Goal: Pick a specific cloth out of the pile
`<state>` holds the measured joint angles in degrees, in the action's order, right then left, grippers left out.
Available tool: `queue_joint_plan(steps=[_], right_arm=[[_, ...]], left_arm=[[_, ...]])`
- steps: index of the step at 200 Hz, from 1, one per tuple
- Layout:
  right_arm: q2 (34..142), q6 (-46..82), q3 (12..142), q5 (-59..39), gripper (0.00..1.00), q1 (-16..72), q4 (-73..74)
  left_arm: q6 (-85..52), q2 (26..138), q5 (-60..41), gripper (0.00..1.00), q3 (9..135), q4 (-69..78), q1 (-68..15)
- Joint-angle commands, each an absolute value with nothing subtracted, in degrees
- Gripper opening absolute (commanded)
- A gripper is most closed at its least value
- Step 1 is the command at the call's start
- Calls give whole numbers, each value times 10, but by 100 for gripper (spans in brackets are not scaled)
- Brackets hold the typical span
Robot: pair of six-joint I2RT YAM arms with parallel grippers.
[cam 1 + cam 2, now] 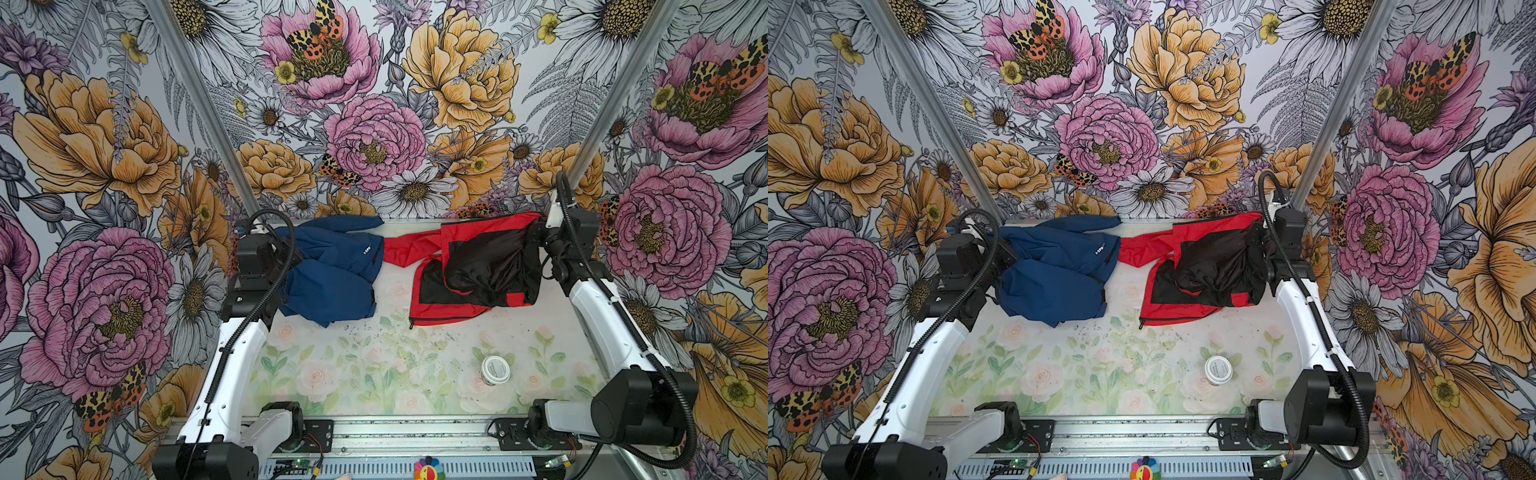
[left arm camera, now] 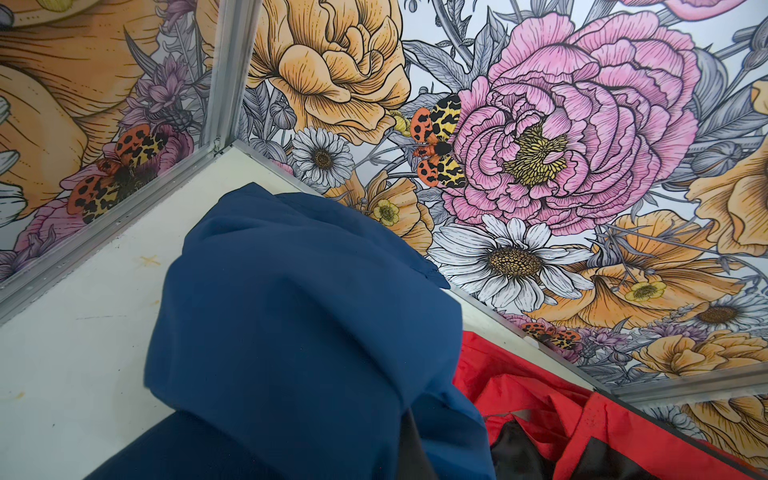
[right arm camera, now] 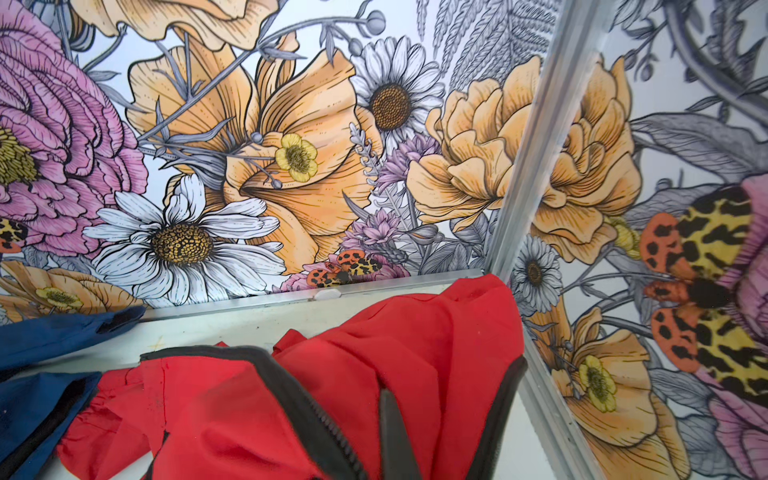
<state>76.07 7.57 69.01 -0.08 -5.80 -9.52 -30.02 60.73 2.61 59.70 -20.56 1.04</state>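
As right fingers [image 3: 395, 436] pinch crumpled red jacket [image 1: 469, 270], black lining shows; left fingers [image 2: 411, 449] pinch navy jacket [image 1: 332, 278].

Blue jacket [image 2: 299, 332] bunched up close in foregrnd, humped over the white desk [image 2: 83, 340]. Red jacket [image 2: 540, 399] w/ black lining lies beside it, touching, near the metal rail [image 2: 685, 384] at the desk's edge. Flower-print wall [image 2: 561, 145] behind.
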Motion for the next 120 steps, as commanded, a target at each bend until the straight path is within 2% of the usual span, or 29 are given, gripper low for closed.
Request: queue_joint_plan(steps=[1, 120], right_arm=[[738, 74, 736, 4, 0, -74, -53], [754, 67, 855, -12, 0, -104, -94]], left_arm=[[-292, 587, 32, 0, 600, -159, 19], [-295, 581, 33, 0, 590, -159, 18]])
